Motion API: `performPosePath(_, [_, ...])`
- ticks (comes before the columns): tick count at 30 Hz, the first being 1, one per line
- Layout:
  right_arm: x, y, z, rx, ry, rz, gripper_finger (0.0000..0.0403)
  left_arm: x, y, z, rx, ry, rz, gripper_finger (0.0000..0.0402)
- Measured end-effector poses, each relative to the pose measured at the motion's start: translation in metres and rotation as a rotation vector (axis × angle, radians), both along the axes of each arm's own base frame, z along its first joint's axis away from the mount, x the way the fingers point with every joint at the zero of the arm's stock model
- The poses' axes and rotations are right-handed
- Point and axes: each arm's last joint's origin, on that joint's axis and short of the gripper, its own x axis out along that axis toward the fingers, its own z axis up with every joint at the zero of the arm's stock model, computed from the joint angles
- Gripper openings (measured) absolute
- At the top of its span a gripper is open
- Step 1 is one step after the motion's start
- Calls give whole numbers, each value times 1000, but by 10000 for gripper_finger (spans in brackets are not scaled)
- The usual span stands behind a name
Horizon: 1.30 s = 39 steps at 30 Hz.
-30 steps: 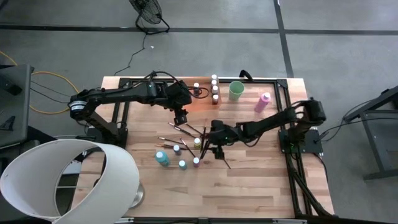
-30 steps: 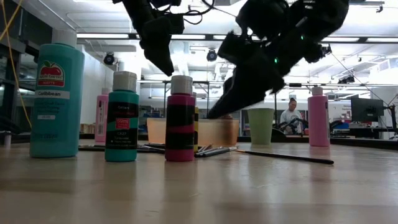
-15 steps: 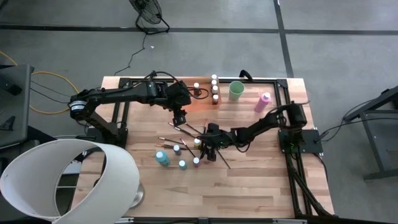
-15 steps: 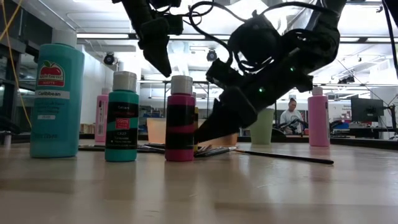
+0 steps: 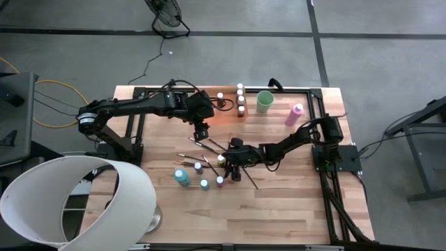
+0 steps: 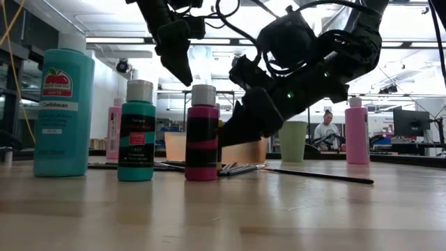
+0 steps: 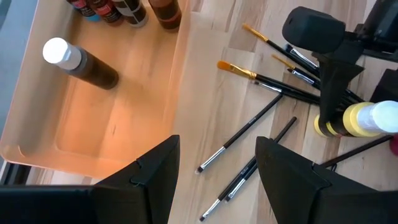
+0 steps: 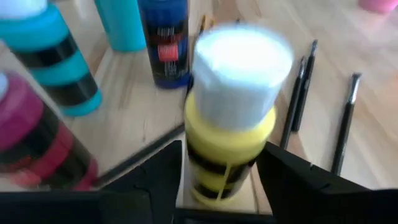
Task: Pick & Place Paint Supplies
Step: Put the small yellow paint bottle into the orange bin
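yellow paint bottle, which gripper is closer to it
Right. The right gripper has its fingers on either side of the yellow paint bottle; the left gripper hovers apart, near the orange tray.

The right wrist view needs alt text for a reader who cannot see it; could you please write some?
A yellow bottle with a white cap stands between the right gripper's dark fingers, filling the middle of the picture. Around it on the wooden table stand a blue bottle, teal bottle and pink bottle, with thin brushes beyond.
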Motion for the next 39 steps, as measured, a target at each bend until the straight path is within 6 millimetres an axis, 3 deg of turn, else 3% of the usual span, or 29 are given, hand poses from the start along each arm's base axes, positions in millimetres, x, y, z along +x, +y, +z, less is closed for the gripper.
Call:
performPosePath(10, [0,0,0,20,2,-20,119,0,0,0,-12,-6,20,202])
performPosePath(19, [-2,-8,15,111,-29,-142,117,3,1,2,-5,-38,21,202])
performPosePath(30, [-12,-43,47,93,-25,-289,117,12,1,9,-74,-182,21,202])
performPosePath(39, [-15,-62,49,91,-13,-339,118,18,0,21,-88,-248,-46,202])
